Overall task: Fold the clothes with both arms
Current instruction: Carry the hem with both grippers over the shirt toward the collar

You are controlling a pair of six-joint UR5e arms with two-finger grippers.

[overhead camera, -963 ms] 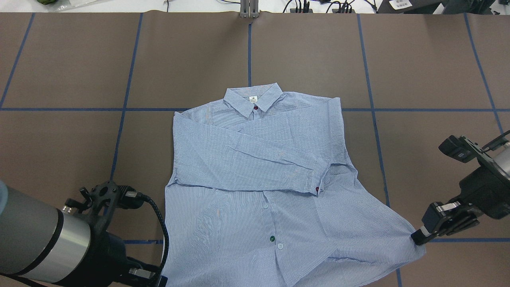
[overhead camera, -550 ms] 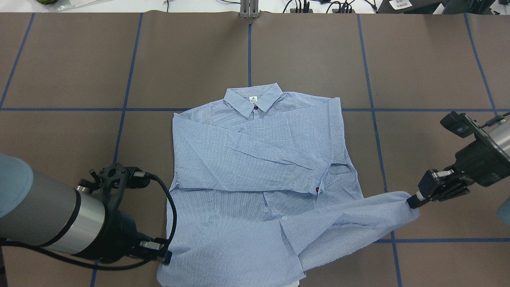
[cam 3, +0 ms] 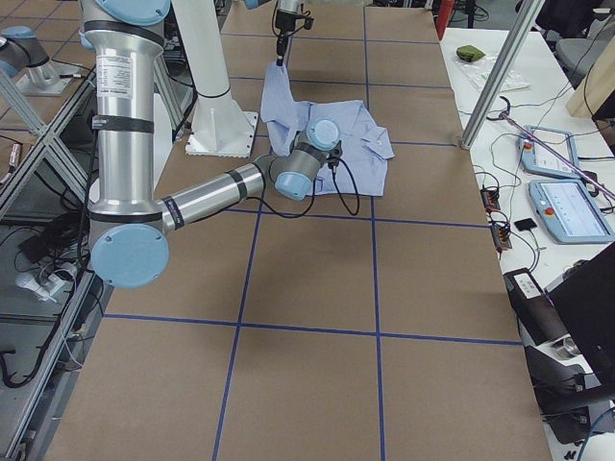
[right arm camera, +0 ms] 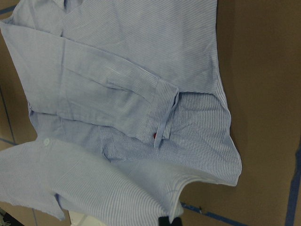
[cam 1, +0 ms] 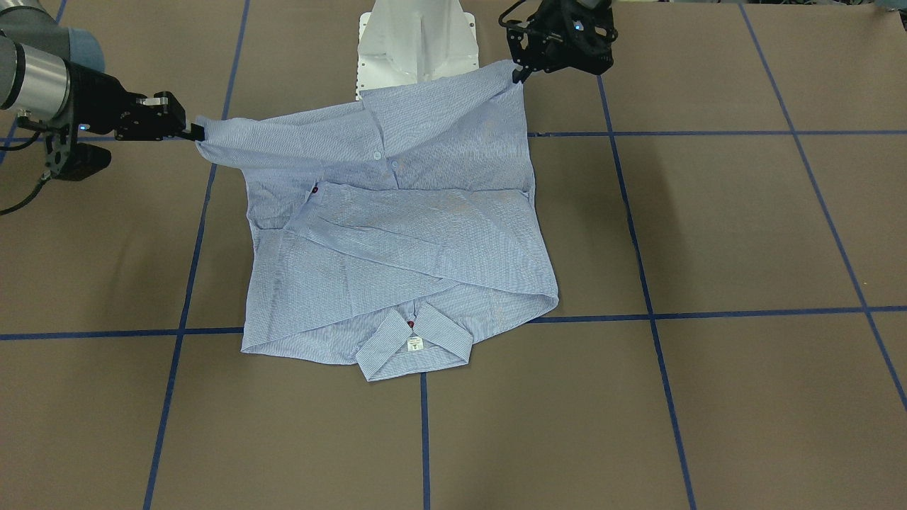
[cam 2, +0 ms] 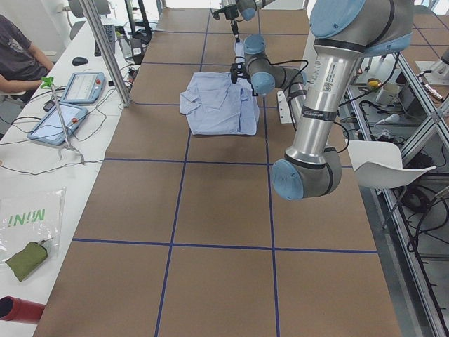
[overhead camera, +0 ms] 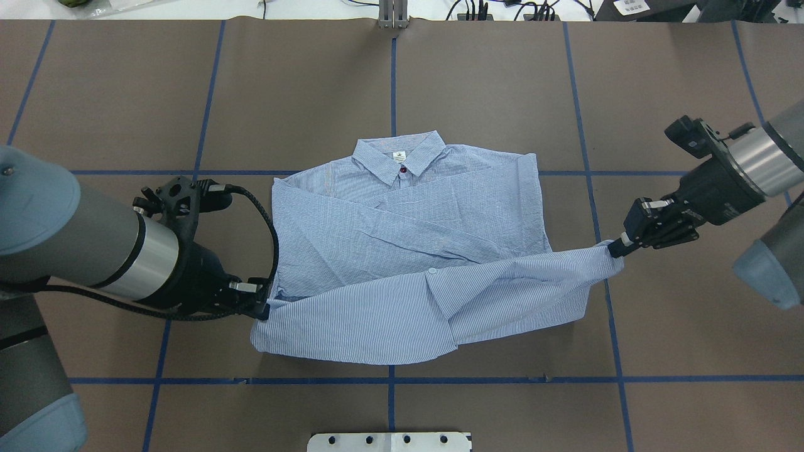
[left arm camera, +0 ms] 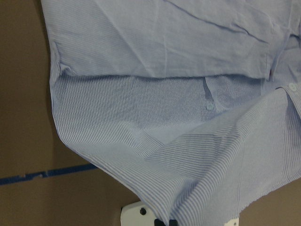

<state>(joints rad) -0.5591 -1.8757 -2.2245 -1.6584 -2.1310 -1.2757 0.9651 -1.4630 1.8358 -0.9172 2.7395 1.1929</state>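
The light blue striped shirt (overhead camera: 402,220) lies collar-far on the brown table, sleeves folded across its chest (cam 1: 397,241). Its bottom hem is lifted off the table and stretched between the two grippers, hanging over the lower body. My left gripper (overhead camera: 262,309) is shut on the hem's left corner; in the front-facing view it sits at upper right (cam 1: 521,73). My right gripper (overhead camera: 617,250) is shut on the hem's right corner, at that view's left (cam 1: 195,132). Both wrist views show raised hem cloth (left arm camera: 221,179) (right arm camera: 94,188) over the shirt body.
Brown table cover with blue tape grid lines (overhead camera: 392,380). The white pedestal base (cam 1: 414,42) stands at the robot's edge, just behind the lifted hem. Cables and a post (overhead camera: 392,12) line the far edge. A person sits at a side desk (cam 2: 17,56).
Both grippers have come down and moved away from the robot toward the collar, carrying the hem over the shirt's lower part.
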